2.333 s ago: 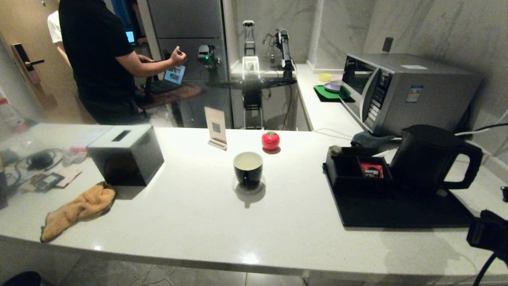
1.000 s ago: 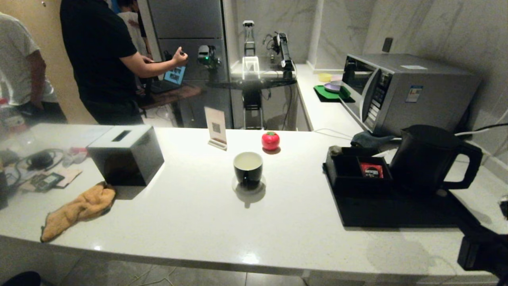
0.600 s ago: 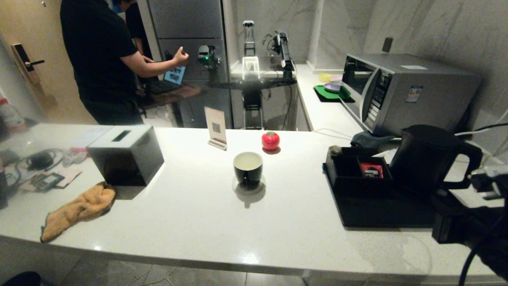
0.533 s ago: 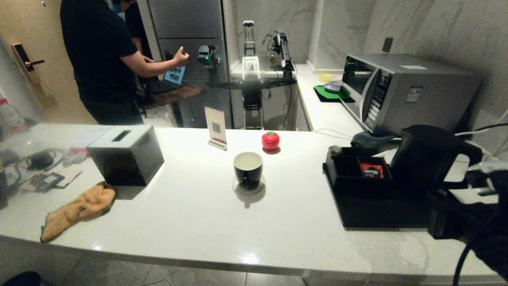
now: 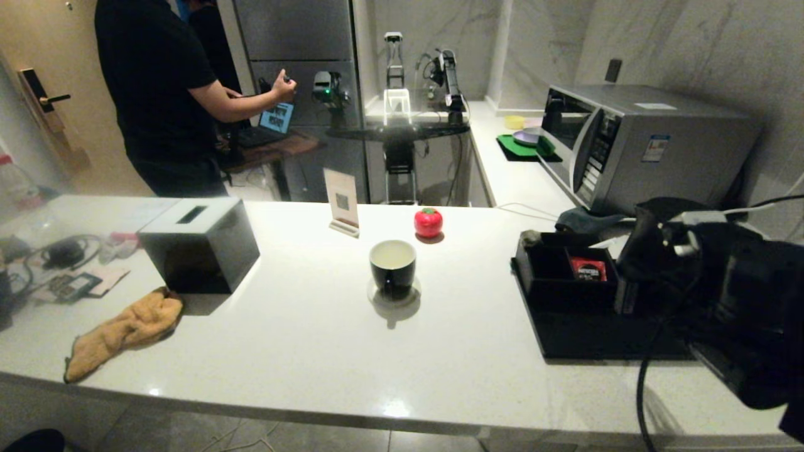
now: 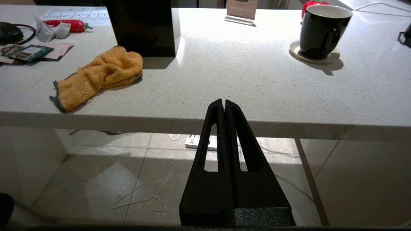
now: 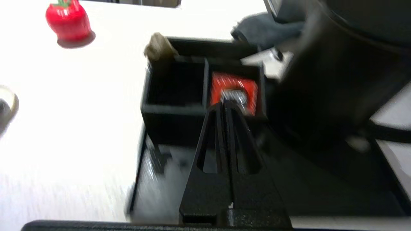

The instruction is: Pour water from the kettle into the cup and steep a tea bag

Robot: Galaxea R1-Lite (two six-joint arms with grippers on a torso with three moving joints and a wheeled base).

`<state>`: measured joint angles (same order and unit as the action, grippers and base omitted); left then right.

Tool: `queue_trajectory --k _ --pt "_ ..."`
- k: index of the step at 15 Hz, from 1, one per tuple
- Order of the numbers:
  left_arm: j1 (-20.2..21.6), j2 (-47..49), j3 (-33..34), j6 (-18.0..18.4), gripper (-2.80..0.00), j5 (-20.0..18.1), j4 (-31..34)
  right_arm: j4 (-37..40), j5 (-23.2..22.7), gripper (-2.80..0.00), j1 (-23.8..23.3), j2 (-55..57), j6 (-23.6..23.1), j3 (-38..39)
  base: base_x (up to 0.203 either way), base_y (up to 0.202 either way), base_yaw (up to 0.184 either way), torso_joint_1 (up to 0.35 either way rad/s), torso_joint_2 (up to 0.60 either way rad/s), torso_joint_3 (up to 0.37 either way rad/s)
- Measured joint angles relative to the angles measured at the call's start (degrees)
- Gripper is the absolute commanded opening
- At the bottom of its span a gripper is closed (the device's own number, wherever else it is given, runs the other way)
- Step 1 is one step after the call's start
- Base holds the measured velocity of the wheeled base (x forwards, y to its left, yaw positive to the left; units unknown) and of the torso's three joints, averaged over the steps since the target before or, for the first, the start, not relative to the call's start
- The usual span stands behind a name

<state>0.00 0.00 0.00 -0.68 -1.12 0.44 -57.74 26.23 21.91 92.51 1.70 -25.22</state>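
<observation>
I had the right gripper [image 7: 223,102] over the tray [image 7: 321,192] by the kettle [image 7: 337,89] — fingers pinched together, holding nothing. Left gripper [image 6: 223,102] sat parked below the counter edge, closed & empty. Approach step, I reckoned — next it'd need to open up for the kettle's handle.

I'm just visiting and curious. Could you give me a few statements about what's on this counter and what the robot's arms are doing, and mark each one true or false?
1. The cup stands on a coaster. True.
2. The right gripper holds the kettle. False: it is shut on nothing, above the black tray.
3. A red packet lies in the compartment box. True.
4. The orange cloth covers the cup. False: it lies far to the left.
5. The left gripper is shut, below the counter's edge. True.
</observation>
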Motion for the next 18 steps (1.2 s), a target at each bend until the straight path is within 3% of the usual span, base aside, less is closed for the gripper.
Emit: queue_trajectory --k 8,18 --pt "0.0 0.0 0.0 0.02 -2.8 0.0 0.0 3.25 -0.16 -2.8 0.66 8.37 -0.1 -14.06 0.0 0.0 0.0 0.0 0.0 0.0" --pt "0.0 0.0 0.0 0.0 -2.8 -0.01 0.0 17.0 -0.11 -2.8 0.57 13.57 -0.5 -28.97 0.0 0.0 0.0 0.0 0.0 0.0"
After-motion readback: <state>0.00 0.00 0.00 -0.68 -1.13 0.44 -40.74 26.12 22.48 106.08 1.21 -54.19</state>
